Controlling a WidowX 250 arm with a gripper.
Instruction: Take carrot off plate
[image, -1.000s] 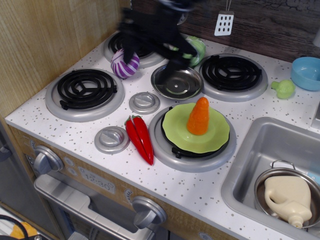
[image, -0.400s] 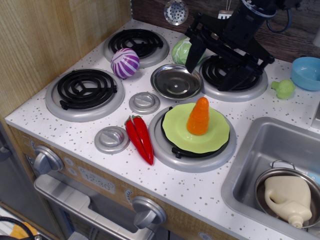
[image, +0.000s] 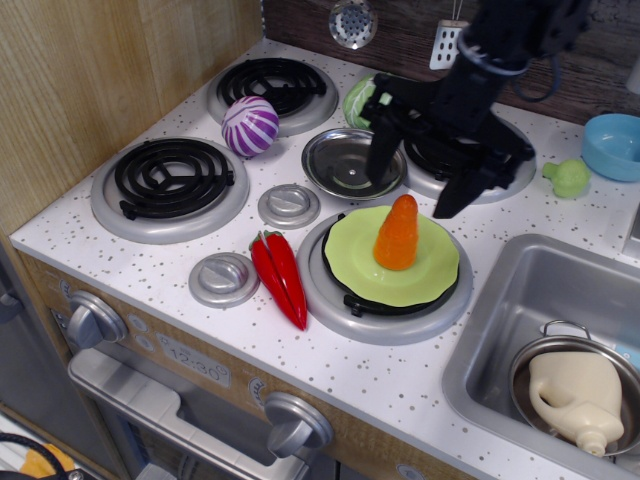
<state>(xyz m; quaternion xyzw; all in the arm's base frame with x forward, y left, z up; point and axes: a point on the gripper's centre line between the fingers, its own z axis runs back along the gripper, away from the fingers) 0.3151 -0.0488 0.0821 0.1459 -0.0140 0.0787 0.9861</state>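
Note:
The orange toy carrot (image: 398, 233) lies on the lime-green plate (image: 392, 270), which sits on the front right burner. My black gripper (image: 412, 186) hangs just behind and above the carrot. It is open, with one finger at the left by the silver dish and the other at the right above the plate's back rim. It holds nothing and does not touch the carrot.
A shiny silver dish (image: 345, 164) lies behind the plate. Two red chili peppers (image: 280, 277) lie left of the plate. A purple striped ball (image: 250, 126), a green vegetable (image: 358, 100), a blue bowl (image: 612, 146) and a sink (image: 560, 340) with a pot surround the stove.
My gripper has swung from the back left of the stove to the right, then come forward and down to just behind the carrot. The carrot and plate have not moved.

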